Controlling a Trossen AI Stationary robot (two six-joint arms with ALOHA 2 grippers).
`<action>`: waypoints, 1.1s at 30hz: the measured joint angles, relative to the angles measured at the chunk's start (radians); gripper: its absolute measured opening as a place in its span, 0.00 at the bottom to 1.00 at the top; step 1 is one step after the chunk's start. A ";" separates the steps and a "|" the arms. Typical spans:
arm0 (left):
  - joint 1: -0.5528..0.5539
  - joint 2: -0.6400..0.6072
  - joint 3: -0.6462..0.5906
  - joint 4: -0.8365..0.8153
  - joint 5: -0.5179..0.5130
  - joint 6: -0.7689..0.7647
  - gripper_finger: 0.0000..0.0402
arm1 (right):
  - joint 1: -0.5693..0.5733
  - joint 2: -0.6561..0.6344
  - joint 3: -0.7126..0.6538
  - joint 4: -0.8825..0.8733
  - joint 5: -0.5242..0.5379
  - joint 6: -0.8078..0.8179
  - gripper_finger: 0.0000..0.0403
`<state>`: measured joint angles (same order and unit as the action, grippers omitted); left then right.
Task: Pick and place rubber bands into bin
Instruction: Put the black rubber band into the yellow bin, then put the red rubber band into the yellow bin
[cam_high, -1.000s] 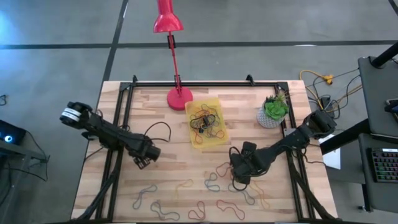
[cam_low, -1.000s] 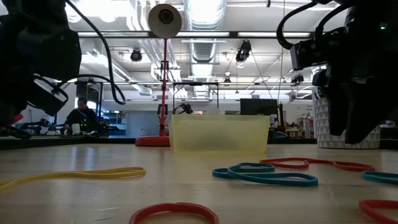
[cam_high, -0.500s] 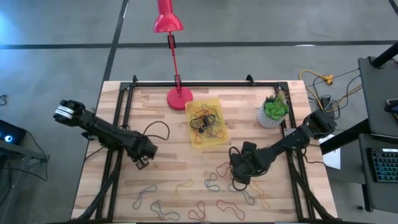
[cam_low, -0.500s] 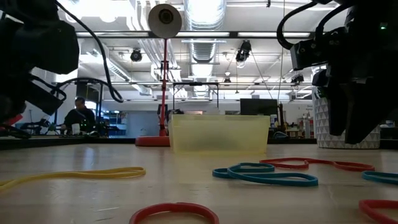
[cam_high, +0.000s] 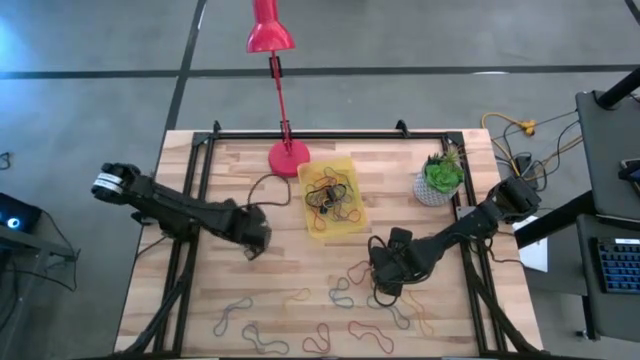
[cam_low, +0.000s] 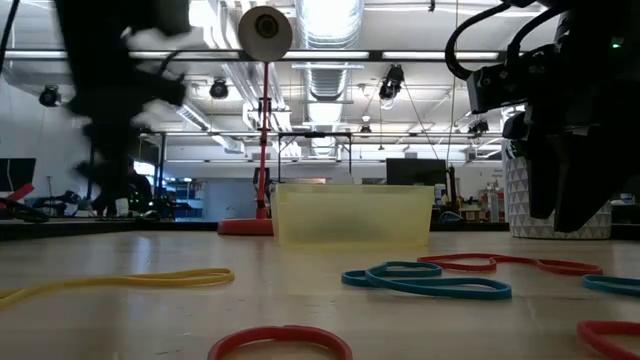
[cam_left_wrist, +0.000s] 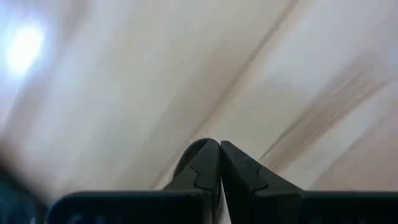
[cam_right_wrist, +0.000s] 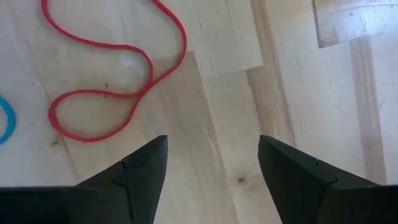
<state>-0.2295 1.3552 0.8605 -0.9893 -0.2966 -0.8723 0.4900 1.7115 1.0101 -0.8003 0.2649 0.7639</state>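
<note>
**Left claw pressed shut, right claw spread above the loose bands**

Your left claw (cam_left_wrist: 219, 163) has its two fingers pressed together with nothing visible between them, over bare wood. In the high view it sits just left of the bin (cam_high: 348, 166), apart from it, above the worktop (cam_high: 190, 290).

Your right claw (cam_right_wrist: 211, 163) stands with its fingers wide apart, holding nothing — beneath it lies a red rubber band (cam_right_wrist: 118, 81) in a long curled loop, off to one side of the gap between the fingers. From above, this claw hangs over the right middle of the worktop, in front of the bin.

The bin — translucent yellow — lies near the back centre, just beside the red lamp base (cam_high: 289, 157), and already holds a tangle of bands. The other rubber bands (cam_high: 340, 292) lie scattered along the front of the worktop. A white pot with a green plant (cam_high: 440, 178) stands at the back right.
</note>
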 joint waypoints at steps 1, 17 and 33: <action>0.006 0.000 0.047 0.013 -0.035 0.016 0.00 | 0.000 0.000 -0.001 -0.001 0.000 0.000 0.59; 0.288 0.255 0.342 0.936 0.090 0.633 0.06 | 0.033 -0.001 0.005 -0.073 -0.024 0.104 0.59; 0.213 0.209 0.302 0.641 0.403 0.561 0.56 | 0.266 -0.002 0.012 -0.113 -0.031 0.193 0.59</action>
<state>-0.0163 1.5643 1.1621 -0.3484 0.1069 -0.3115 0.7560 1.7099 1.0216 -0.9129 0.2343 0.9567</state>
